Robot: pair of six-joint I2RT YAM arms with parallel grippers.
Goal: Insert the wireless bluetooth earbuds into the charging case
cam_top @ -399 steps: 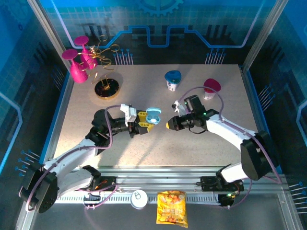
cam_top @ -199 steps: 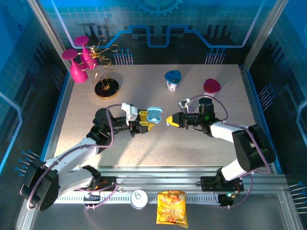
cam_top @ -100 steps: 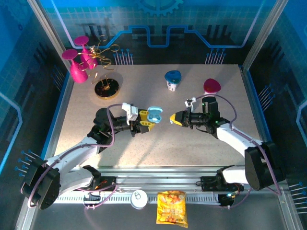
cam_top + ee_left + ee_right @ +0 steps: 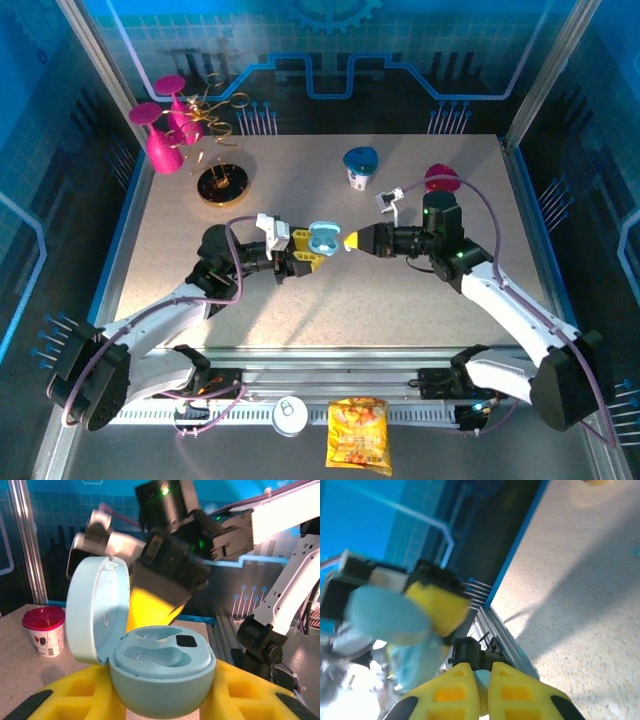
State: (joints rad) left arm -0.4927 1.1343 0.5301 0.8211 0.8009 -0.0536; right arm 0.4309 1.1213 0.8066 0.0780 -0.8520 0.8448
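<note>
The right gripper had its yellow fingers closed on a small pale blue pebble-like plastic earbud, a sliver of it showing between the pads. The tips pointed at the mouth of the pale blue rounded plastic charging case, near it but not yet in. The left gripper was clamped round that case and held it off the table with the hinged lid thrown back, I'd judge to present the two empty-looking sockets. Below lay a speckled beige tabletop with two small lidded cups and magenta plastic goblets at the far side. Blue-lit panelled walls stood around it.
</note>
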